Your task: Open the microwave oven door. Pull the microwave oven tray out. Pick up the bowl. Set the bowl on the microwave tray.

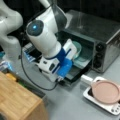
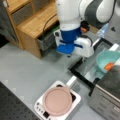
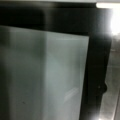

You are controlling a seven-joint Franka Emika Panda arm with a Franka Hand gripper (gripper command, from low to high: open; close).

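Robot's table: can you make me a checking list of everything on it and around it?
Surface: grey table, nothing spilled that shows.
Job's things: microwave oven with door folded down open; tray slid out; teal bowl with orange food seems to rest on it.
Clutter: pink frying pan on a white induction cooktop.
End effector: over the open door, beside the bowl, not on it.
Cables: black cable looping under the arm.
Surroundings: wooden cabinet.

I see soft blur across all views; glare burns the wrist view's top right, dim shadow at left.
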